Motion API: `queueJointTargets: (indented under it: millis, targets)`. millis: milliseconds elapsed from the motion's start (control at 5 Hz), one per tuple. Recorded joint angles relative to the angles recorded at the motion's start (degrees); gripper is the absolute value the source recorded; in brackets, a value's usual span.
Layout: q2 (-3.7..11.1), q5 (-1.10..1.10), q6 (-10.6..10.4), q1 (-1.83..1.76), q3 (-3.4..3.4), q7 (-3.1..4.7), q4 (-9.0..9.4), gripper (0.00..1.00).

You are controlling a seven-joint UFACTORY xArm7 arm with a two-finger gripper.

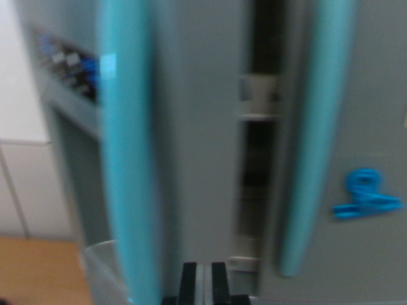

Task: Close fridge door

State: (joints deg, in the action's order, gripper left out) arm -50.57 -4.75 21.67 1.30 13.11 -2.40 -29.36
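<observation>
The picture is blurred. A grey fridge fills the wrist view. Its left door (197,127) carries a tall teal handle (127,146) and stands ajar. A dark gap (257,159) with pale shelf edges shows between it and the right door (375,95), which has its own teal handle (315,127). My gripper (203,283) is at the bottom middle, close in front of the left door's lower part. Its two black fingers (189,283) stand nearly together, holding nothing. Whether they touch the door I cannot tell.
A blue clip (365,194) sticks on the right door. At the wrist view's left, the door's outer side shows a display panel with small blue marks (70,67). Beyond it are a white wall (19,95) and a wooden surface (38,270).
</observation>
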Motion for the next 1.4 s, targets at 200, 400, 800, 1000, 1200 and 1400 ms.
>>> queueJointTargets:
  millis: [200, 400, 800, 1000, 1200, 1400]
  targets:
    - [4.69, 0.0, 0.0, 0.0, 2.32, 0.0, -2.79, 1.0]
    - [4.69, 0.0, 0.0, 0.0, 2.32, 0.0, -2.79, 1.0]
    - [9.61, 0.0, 0.0, 0.0, 4.23, 0.0, -6.03, 1.0]
    - [14.4, 0.0, 0.0, 0.0, 5.57, 0.0, -9.18, 1.0]
    - [14.4, 0.0, 0.0, 0.0, 5.57, 0.0, -9.18, 1.0]
    - [17.66, 0.0, 0.0, 0.0, 5.65, 0.0, -11.32, 1.0]
